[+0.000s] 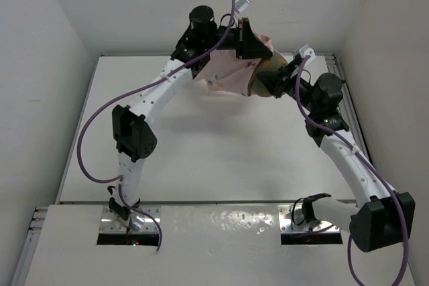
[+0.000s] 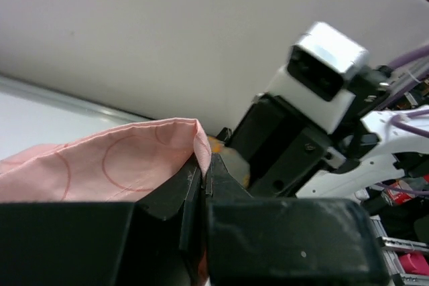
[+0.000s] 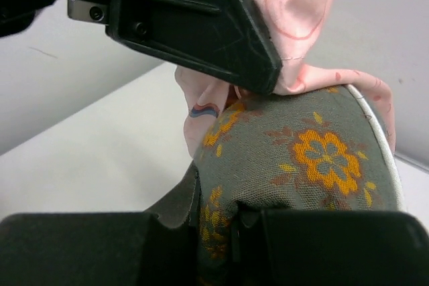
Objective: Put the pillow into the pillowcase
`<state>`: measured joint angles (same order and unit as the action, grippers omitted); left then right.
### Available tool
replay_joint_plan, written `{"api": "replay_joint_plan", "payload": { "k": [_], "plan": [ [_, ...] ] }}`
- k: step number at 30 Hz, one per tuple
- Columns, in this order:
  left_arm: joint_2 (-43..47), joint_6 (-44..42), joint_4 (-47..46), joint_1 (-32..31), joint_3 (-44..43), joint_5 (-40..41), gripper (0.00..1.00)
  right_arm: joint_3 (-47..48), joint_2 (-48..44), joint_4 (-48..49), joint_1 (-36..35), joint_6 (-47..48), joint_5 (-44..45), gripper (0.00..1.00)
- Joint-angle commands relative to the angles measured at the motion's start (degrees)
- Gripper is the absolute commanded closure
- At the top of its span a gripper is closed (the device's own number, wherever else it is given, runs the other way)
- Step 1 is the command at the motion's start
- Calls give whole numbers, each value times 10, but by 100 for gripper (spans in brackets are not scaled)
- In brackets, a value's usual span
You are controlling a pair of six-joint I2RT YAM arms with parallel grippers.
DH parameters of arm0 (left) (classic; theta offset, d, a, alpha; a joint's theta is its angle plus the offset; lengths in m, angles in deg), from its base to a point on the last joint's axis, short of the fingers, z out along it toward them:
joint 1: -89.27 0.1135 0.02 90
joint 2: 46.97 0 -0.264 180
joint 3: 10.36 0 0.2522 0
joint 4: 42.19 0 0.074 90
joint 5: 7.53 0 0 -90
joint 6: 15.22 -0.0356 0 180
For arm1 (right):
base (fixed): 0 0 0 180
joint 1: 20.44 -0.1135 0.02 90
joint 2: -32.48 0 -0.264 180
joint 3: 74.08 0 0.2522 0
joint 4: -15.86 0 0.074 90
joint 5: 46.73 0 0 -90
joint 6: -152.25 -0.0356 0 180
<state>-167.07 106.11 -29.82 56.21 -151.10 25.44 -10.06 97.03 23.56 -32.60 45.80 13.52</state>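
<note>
The pillow (image 3: 301, 159) is held up over the far worktop (image 1: 201, 159). The right jaws squeeze its near end. It points away into the pink pillowcase (image 2: 120, 165), whose rim the left jaws pinch, just above.

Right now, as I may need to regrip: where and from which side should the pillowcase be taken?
Probably at its open hem, beside where the left hand pinches it, coming from above. There the pillowcase stands free as a folded edge; lower down it drapes against the pillow in the right hand.
</note>
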Motion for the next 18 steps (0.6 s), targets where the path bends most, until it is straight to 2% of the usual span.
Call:
{"api": "replay_joint_plan", "payload": {
  "k": [1,3,4,7,8,10,14,18],
  "plan": [
    [59,74,-173,-21,-13,-84,100,23,38,134,-2,-46,-34,100],
    [59,104,-203,-25,-11,-90,100,37,83,95,-2,-66,-42,100],
    [59,107,-210,-25,-8,-91,100,44,94,82,-2,-73,-43,95],
    [59,115,-205,-22,1,-88,100,56,111,51,6,-113,-29,67],
    [60,110,-201,-17,2,-85,100,46,109,50,12,-122,-24,45],
    [62,95,-183,-10,-1,-83,100,23,88,43,23,-131,7,34],
    [60,54,-137,-4,-5,-77,100,5,59,-5,33,-116,63,30],
    [57,7,-78,-3,-4,-69,100,-2,41,-66,44,-97,75,18]
  ]
}}
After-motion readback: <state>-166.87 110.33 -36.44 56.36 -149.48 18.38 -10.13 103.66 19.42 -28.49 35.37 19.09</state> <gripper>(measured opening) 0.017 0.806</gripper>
